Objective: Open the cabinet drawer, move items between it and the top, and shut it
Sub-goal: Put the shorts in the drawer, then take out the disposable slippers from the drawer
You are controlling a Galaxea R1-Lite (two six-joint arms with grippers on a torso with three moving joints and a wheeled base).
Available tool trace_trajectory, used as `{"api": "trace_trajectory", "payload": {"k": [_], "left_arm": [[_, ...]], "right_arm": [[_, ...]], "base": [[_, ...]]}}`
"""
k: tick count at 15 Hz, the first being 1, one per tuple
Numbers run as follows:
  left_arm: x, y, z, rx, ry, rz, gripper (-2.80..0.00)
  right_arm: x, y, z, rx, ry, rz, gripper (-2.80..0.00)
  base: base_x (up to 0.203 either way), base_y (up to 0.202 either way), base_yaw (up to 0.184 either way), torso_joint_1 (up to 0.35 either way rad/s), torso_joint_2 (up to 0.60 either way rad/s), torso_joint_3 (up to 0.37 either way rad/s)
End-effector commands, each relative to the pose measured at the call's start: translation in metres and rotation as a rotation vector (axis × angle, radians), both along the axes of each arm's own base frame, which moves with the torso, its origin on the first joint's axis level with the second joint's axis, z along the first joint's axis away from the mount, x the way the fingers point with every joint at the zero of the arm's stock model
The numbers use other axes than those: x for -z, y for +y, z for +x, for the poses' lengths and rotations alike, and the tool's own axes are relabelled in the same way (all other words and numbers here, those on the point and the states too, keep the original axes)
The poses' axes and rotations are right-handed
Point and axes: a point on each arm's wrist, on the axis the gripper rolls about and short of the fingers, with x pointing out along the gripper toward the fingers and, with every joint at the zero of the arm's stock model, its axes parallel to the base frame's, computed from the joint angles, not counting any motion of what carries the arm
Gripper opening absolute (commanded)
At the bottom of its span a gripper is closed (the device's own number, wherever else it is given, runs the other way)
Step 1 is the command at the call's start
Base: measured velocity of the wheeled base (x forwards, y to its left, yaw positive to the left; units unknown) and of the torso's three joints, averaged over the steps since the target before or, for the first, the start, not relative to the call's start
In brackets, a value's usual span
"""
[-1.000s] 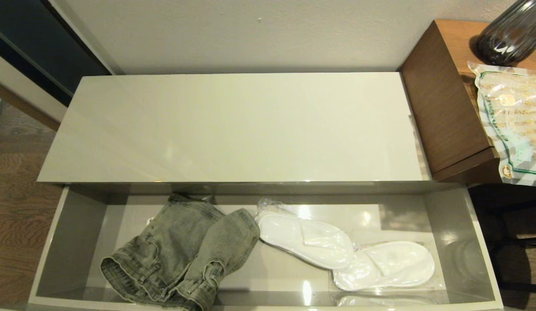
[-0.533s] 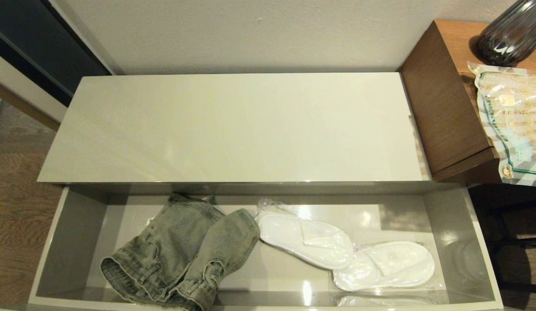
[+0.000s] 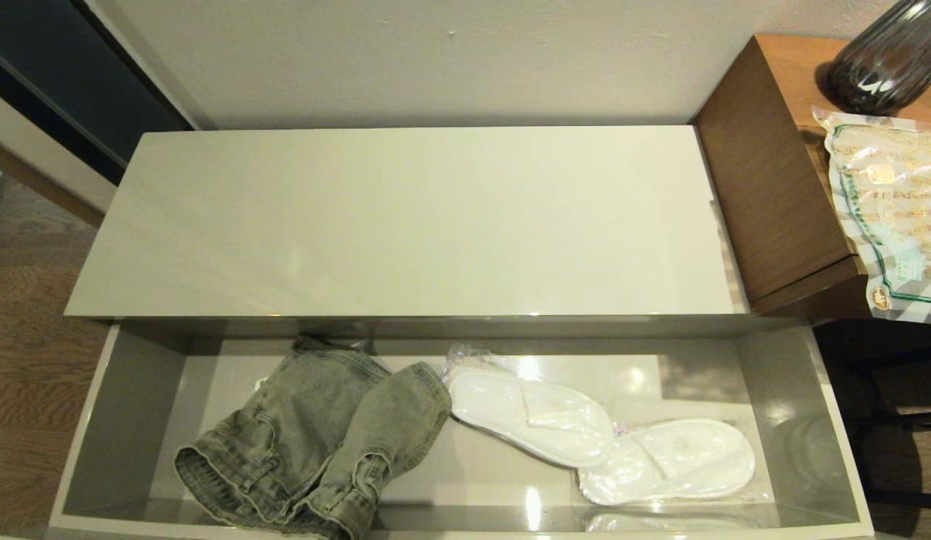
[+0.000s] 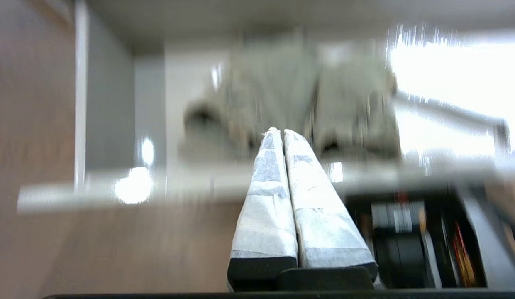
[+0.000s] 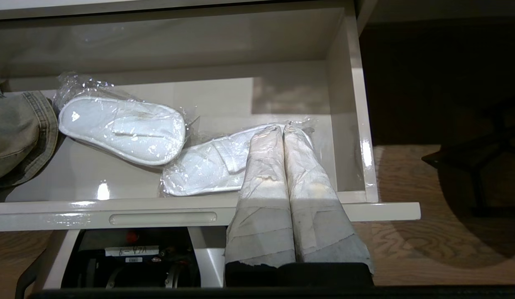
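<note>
wood-grain floor (image 3: 22,360) around glossy cabinet top (image 3: 405,225), brown desk (image 3: 773,180) beside; left pincer (image 4: 281,132) and right pincer (image 5: 282,128) clenched, empty

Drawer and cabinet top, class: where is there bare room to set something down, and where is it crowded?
The cabinet top is bare from wall to front edge. In the drawer, free strips lie beside the left wall and right wall. The middle is crowded: denim garment touching the wrapped slippers.
</note>
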Motion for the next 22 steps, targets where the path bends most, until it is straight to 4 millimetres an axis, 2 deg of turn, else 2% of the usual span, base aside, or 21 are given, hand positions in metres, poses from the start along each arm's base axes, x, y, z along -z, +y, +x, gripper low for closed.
{"api": "trace_trajectory", "payload": {"k": [1, 5, 10, 22], "left_arm": [[0.0019, 0.0011, 0.006, -0.049, -0.104, -0.015, -2.8], [0.0108, 0.0015, 0.0057, -0.066, -0.006, -0.006, -2.8], [0.0105, 0.0009, 0.0057, -0.038, -0.009, 0.114, -2.8], [0.0113, 0.0012, 0.0061, -0.049, -0.011, 0.041, -2.8]], "right_arm": [[0.0004, 0.0, 0.0002, 0.0, 0.003, 0.0, -2.8], [0.0004, 0.0, 0.0002, 0.0, 0.003, 0.0, -2.8], [0.0004, 0.0, 0.0002, -0.002, 0.003, -0.001, -2.8], [0.0005, 0.0, 0.0002, 0.0, 0.004, -0.001, -2.8]], "base": [[0.0, 0.0, 0.0, 0.0, 0.0, 0.0], [0.0, 0.0, 0.0, 0.0, 0.0, 0.0], [0.0, 0.0, 0.0, 0.0, 0.0, 0.0], [0.0, 0.0, 0.0, 0.0, 0.0, 0.0]]}}
